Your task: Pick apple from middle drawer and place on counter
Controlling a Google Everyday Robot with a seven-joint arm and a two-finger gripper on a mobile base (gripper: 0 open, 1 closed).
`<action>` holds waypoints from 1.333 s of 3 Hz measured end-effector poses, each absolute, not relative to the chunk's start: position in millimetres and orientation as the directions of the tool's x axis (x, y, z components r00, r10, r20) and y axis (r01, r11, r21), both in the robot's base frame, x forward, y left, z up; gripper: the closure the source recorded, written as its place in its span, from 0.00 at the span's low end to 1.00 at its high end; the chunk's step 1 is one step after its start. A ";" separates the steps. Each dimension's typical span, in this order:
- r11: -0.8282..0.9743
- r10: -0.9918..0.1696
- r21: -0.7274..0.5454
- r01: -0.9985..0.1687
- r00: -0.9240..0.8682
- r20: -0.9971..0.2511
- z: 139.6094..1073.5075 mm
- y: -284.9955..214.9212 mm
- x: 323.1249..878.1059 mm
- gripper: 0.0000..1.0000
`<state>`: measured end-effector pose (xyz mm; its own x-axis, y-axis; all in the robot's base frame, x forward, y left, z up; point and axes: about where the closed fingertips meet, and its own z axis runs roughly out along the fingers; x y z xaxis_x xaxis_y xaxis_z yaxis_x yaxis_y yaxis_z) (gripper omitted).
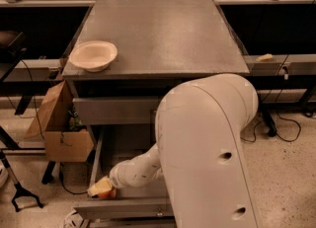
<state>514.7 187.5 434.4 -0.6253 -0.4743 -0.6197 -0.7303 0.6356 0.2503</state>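
The middle drawer is pulled open below the counter. My arm reaches down into its front left corner. The gripper sits low at that corner, right over the apple, of which only a small red-orange sliver shows under the cream-coloured gripper end. The drawer's front panel runs along the bottom of the view. My arm's big white housing hides the right half of the drawer.
A cream bowl stands at the counter's front left corner. An open cardboard box sits on the floor left of the drawer. A black stand foot is at the lower left. Cables lie on the floor at the right.
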 end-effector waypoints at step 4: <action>0.707 -0.456 0.245 -0.663 -0.693 -0.559 393.3 175.5 536.6 0.00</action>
